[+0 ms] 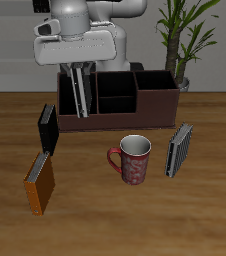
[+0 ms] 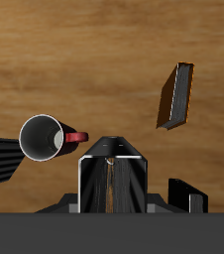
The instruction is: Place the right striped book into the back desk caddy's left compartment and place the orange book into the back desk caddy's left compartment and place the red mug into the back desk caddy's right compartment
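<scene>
My gripper (image 1: pixel 80 80) hangs over the back desk caddy (image 1: pixel 155 108) and is shut on the right striped book (image 1: pixel 80 97). The book stands upright, its lower end still outside the caddy's left compartment (image 1: pixel 69 112). In the wrist view the book (image 2: pixel 112 184) shows edge-on between my fingers (image 2: pixel 84 184). In front of the caddy, the red mug (image 1: pixel 134 159) (image 2: pixel 42 137) stands upright on the table. The orange book (image 1: pixel 40 183) (image 2: pixel 178 96) stands near the table's front edge. The caddy's right compartment (image 1: pixel 157 92) holds nothing.
A plain black book (image 1: pixel 47 130) (image 2: pixel 188 194) stands just in front of the caddy's end, off to one side of my gripper. A paler striped book (image 1: pixel 179 150) (image 2: pixel 0 161) stands beyond the mug. A potted plant (image 1: pixel 185 40) rises behind the caddy.
</scene>
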Robot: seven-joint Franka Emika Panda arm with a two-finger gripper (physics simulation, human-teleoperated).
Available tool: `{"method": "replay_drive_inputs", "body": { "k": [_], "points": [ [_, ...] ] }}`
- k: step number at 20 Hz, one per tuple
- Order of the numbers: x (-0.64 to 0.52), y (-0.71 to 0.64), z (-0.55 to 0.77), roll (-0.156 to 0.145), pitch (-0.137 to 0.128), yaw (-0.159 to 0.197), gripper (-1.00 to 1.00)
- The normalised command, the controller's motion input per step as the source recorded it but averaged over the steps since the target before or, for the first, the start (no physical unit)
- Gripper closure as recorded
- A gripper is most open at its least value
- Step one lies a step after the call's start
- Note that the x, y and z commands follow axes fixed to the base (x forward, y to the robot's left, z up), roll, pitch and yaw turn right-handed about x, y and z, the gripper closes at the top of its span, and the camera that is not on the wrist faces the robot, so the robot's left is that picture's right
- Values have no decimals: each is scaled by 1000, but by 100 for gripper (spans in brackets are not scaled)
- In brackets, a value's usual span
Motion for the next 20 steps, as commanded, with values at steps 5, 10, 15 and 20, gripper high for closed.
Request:
{"method": "replay_drive_inputs", "body": {
  "k": [5, 10, 15, 20],
  "points": [
    [-418, -398, -32, -11, -30, -4, 100],
    [-283, -275, 20, -17, -9, -19, 100],
    [-336, -253, -9, -9, -15, 30, 100],
    [-405, -119, -4, 23, -26, -7, 100]
  ]
}}
